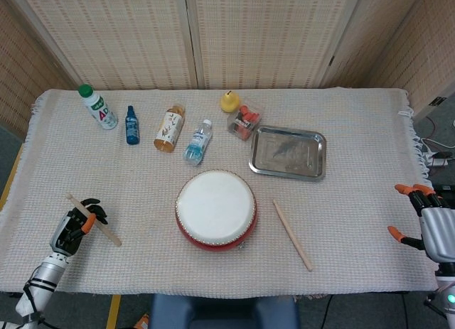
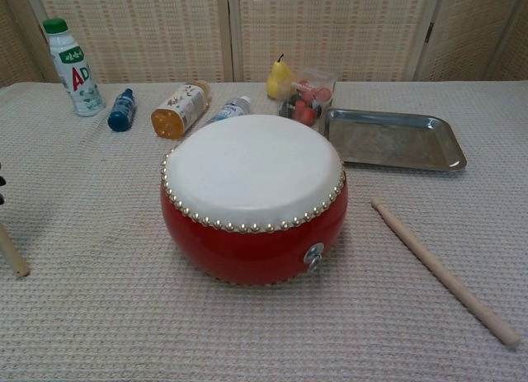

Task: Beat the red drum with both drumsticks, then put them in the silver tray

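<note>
The red drum [image 1: 215, 210] [image 2: 253, 196] with its white skin stands in the middle of the table. One wooden drumstick [image 1: 94, 219] [image 2: 12, 252] is gripped by my left hand [image 1: 75, 227] at the front left, its tip resting on the cloth toward the drum. The other drumstick [image 1: 293, 235] [image 2: 444, 271] lies loose on the cloth to the right of the drum. The silver tray [image 1: 288, 153] [image 2: 394, 139] sits behind it, with nothing in it. My right hand [image 1: 429, 224] hovers open at the table's right edge, holding nothing.
Along the back stand a green-capped white bottle [image 1: 97, 106], a small blue bottle [image 1: 131, 126], a lying tea bottle [image 1: 169, 128], a lying water bottle [image 1: 198, 142], a yellow pear [image 1: 229, 101] and a clear box of red items [image 1: 244, 122]. A woven screen is behind.
</note>
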